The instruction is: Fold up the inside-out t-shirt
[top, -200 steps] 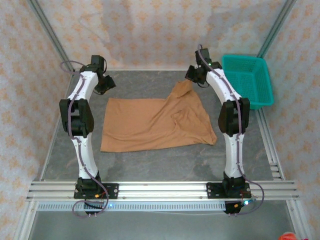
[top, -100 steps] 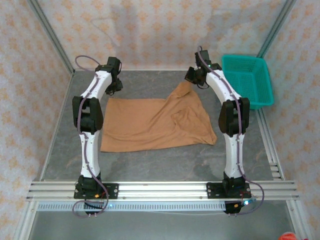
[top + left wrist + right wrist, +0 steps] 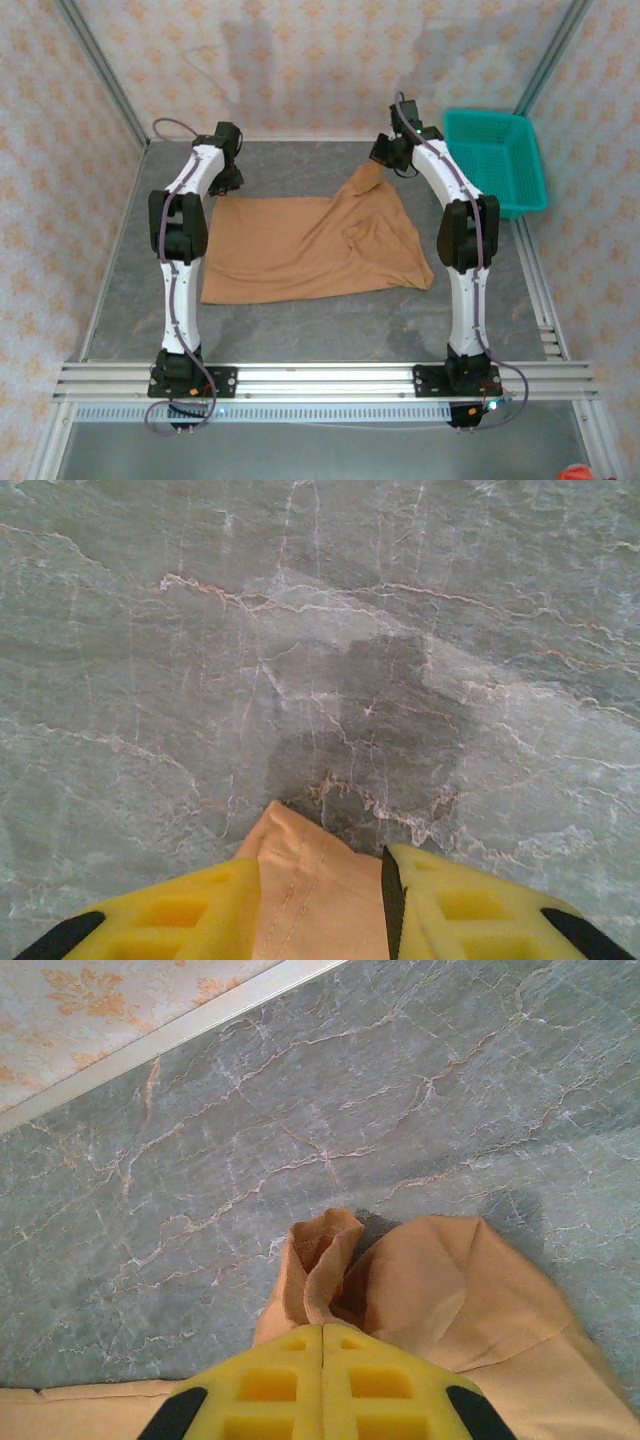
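The tan inside-out t-shirt lies spread on the grey table, its far right corner lifted into a peak. My right gripper is shut on that corner; in the right wrist view a bunched fold of the t-shirt pokes out past the closed yellow fingertips. My left gripper hovers at the shirt's far left corner. In the left wrist view its jaws stand apart, straddling the flat hemmed corner, which lies unpinched between them.
A teal mesh basket stands at the far right, beside the right arm. The table's back wall edge runs just beyond the lifted corner. Bare marbled tabletop stretches ahead of the left gripper.
My left gripper has come down at the shirt's far left corner. The right gripper keeps the same hold on the lifted corner.
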Motion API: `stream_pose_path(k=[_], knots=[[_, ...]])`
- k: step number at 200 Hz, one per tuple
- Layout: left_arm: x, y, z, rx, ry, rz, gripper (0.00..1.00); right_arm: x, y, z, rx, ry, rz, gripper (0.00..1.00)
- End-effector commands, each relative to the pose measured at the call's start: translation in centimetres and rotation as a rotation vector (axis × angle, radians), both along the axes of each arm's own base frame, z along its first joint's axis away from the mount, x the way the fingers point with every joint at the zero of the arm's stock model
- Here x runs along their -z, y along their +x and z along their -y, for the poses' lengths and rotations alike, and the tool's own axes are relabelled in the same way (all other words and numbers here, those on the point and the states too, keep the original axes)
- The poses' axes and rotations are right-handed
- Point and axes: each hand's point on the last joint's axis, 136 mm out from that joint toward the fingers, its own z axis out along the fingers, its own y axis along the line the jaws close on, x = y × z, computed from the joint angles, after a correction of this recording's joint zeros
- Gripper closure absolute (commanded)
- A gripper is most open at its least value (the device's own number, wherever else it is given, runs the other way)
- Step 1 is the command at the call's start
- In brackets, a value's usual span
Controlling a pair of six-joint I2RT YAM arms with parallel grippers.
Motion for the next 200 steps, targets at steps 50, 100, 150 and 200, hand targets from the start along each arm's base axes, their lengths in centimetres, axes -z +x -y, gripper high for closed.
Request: stream_pose_path(k=[50,100,150,200], knots=[[3.0,-1.2,-1.6,-0.038,0.034,-0.082,0.72,-3.3,0.1,0.2,-0.006,-0.002,0.060,1.00],[1.8,-0.9,-1.9,-0.040,0.033,-0.071,1.00,-3.1,-0.2,0.4,-0.017,-0.022,0.052,1.00],[-3.4,-0.8,-1.8,-0.029,0.042,0.005,1.00,-5.4,-0.7,-0.1,-0.028,0.025,0.076,1.00],[-7.2,-3.6,-2.2,-0.036,0.069,0.079,1.00,-6.7,-4.8,0.9,-0.042,0.007,0.086,1.00]])
